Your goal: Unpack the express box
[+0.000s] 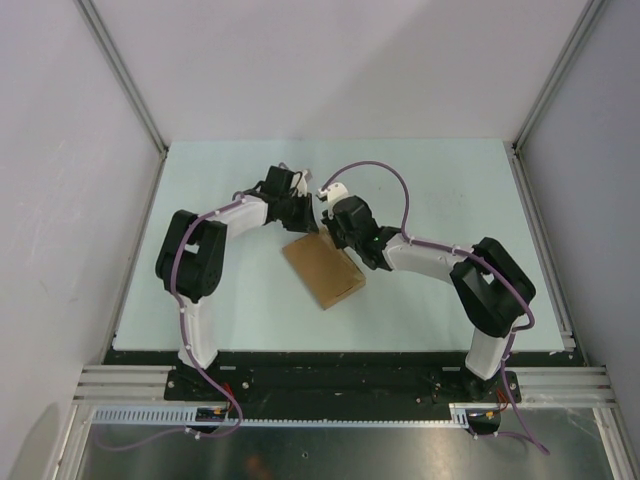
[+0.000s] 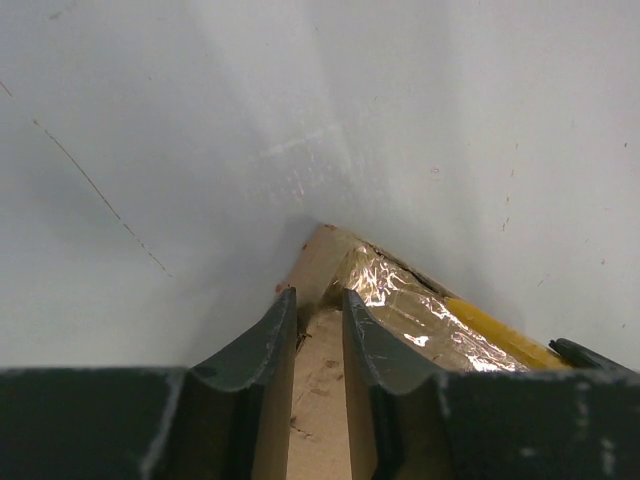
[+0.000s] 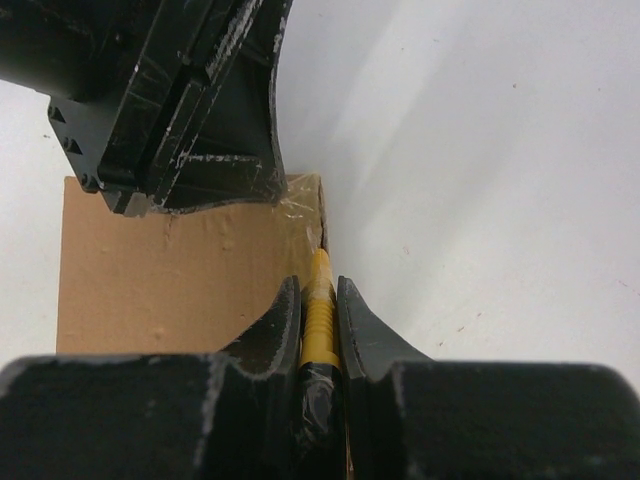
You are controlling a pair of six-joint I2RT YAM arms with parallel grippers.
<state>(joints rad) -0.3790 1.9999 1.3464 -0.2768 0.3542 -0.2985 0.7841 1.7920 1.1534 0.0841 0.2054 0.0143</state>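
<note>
Box [image 1: 322, 270] may skid as my right gripper [image 3: 319, 292], clamped on the knife [image 3: 320, 330], cuts; left gripper [image 2: 320, 305] barely apart, hold unclear.

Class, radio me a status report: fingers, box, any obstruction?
Left fingers slightly apart at box corner. Right fingers shut on knife, tip at taped edge. Box closed. Nothing blocking.

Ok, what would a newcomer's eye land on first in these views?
Both arms meet over the far corner of the brown express box in mid-table. In the right wrist view, the right tool is shut on a yellow knife whose tip sits at the box's taped edge. The left tool, narrowly parted, sits at that same corner beside glinting tape.
</note>
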